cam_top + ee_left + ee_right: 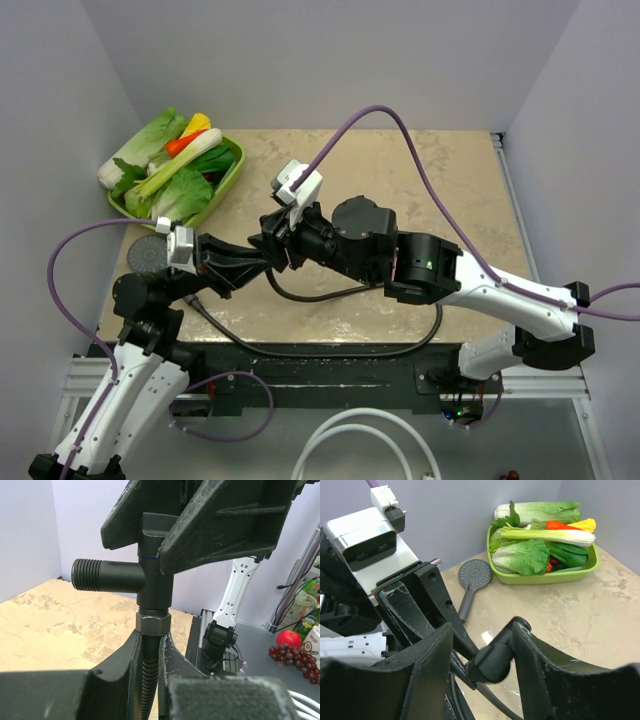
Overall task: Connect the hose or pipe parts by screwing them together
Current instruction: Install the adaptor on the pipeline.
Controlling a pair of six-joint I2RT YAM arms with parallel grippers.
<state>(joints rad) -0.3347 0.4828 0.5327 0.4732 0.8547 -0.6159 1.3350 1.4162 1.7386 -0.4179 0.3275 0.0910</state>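
One T-shaped fitting [150, 580] held above the bench [600, 610]; one dark hose [148, 680], its nut against the fitting's lower port. Left gripper [150, 645]: jaws pinching hose below the nut. Right gripper [482, 640]: jaws open around the fitting's top. One shower-head disc [475, 573] lies apart on the bench.

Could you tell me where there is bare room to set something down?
Bare: the far right corner of the table, beyond the right arm, and the strip beside the green tray. Crowded: left-centre, where the left gripper and right gripper meet above the hose, shower head alongside.
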